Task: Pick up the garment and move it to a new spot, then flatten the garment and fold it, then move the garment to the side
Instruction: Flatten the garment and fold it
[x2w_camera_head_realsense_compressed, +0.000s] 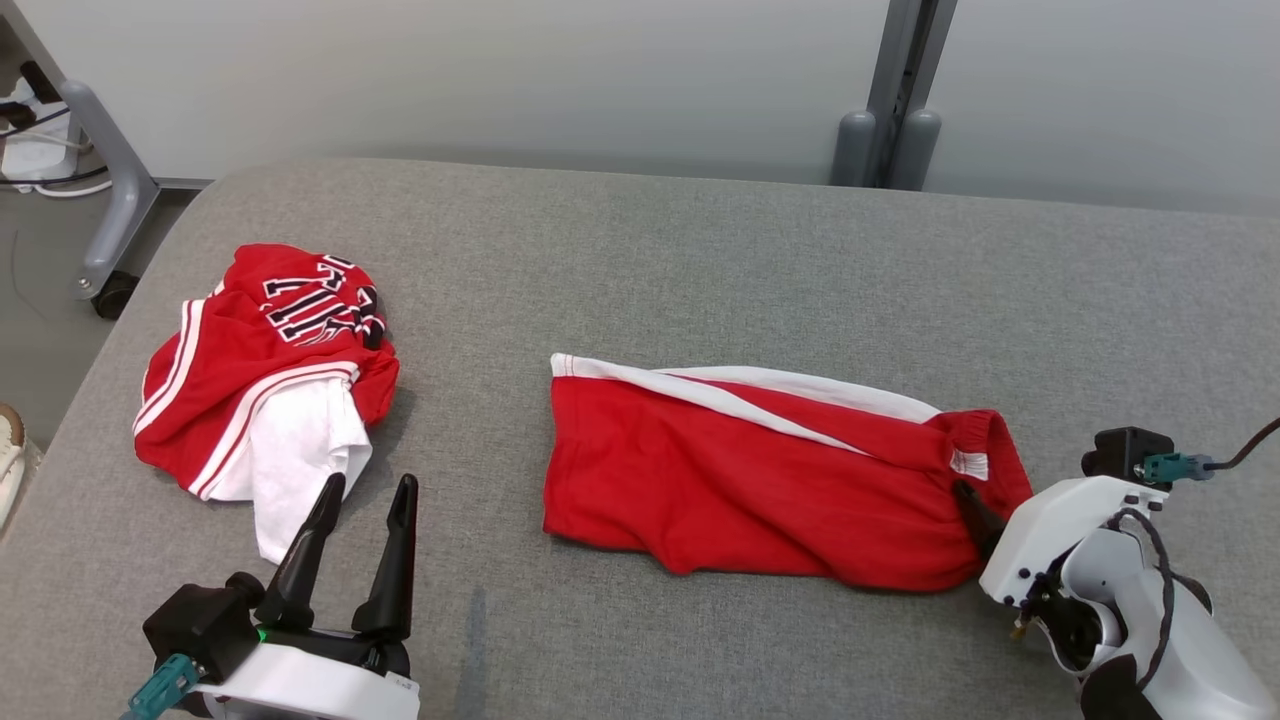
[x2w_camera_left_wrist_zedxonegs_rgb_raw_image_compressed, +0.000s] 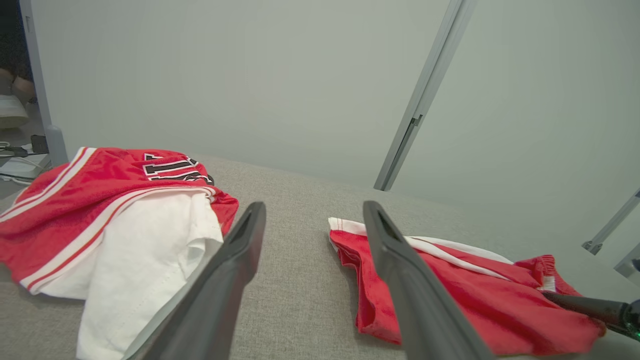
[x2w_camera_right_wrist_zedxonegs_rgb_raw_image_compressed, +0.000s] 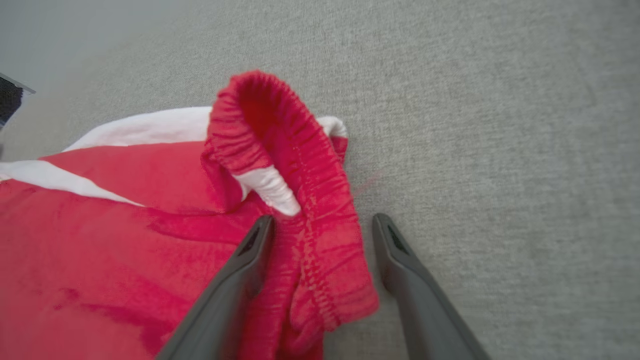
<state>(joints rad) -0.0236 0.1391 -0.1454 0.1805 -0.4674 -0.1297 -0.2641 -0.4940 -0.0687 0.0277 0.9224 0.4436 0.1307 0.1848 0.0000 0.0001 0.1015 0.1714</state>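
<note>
The garment, red shorts with a white side stripe, lies roughly flat in the middle of the grey padded table. Its elastic waistband is bunched up at the right end. My right gripper is open, one finger resting on the red cloth and the other on bare table, so the waistband's lower edge lies between them. In the head view that gripper sits at the shorts' right end. My left gripper stands open and holds nothing, near the table's front left, with the shorts to its right.
A crumpled pile of red jersey and white cloth lies at the table's left, just beyond my left fingers; it is also in the left wrist view. A grey post stands behind the table. A wheeled stand leg is off the left edge.
</note>
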